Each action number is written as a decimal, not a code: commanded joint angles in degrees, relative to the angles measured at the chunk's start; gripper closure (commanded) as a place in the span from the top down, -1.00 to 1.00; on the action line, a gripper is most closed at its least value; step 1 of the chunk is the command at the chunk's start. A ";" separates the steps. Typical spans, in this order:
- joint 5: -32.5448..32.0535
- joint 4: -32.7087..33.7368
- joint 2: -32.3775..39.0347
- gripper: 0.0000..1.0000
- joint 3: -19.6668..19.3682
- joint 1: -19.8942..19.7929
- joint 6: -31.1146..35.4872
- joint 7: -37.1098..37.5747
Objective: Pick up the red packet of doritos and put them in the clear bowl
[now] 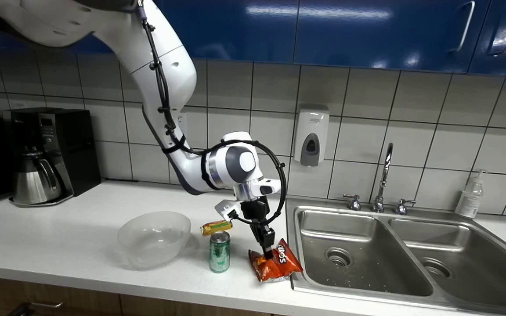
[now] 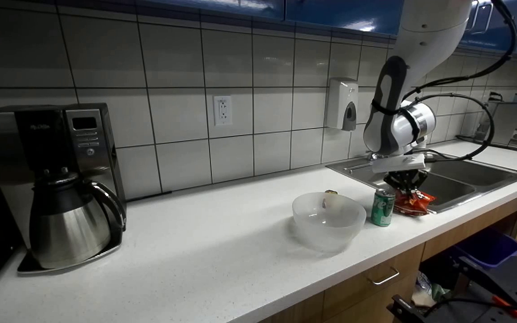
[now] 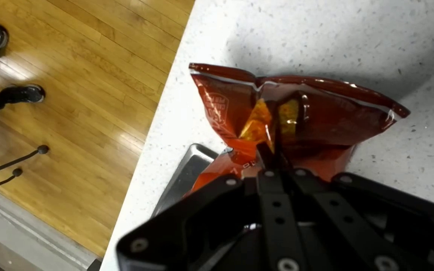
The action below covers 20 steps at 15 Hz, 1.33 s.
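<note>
The red packet of doritos (image 1: pixel 287 262) is at the left edge of the sink in an exterior view. It also shows behind the can in an exterior view (image 2: pixel 415 207). My gripper (image 1: pixel 269 253) points down on it. In the wrist view the fingers (image 3: pixel 271 152) are close together with the packet (image 3: pixel 326 116) pinched and creased between them. The packet still touches the counter. The clear bowl (image 1: pixel 152 239) stands upright on the counter, on the far side of the can from the packet. Its inside shows no contents in an exterior view (image 2: pixel 328 231).
A green can (image 1: pixel 220 253) stands between bowl and packet; it also shows in an exterior view (image 2: pixel 383 207). A yellow packet (image 1: pixel 216 227) lies behind it. The steel sink (image 1: pixel 341 226) with its faucet (image 1: pixel 384 175) adjoins the packet. A coffee maker (image 2: pixel 88 134) stands at the counter's end.
</note>
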 commanded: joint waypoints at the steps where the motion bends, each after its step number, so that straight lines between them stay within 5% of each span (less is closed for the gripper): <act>1: -0.29 -2.19 -3.19 -1.00 -0.91 1.58 0.67 -0.91; 12: -3.62 -8.90 -16.39 -1.00 -2.71 6.99 5.43 -0.52; 20: -6.49 -15.14 -27.15 -1.00 0.18 7.33 9.03 -1.29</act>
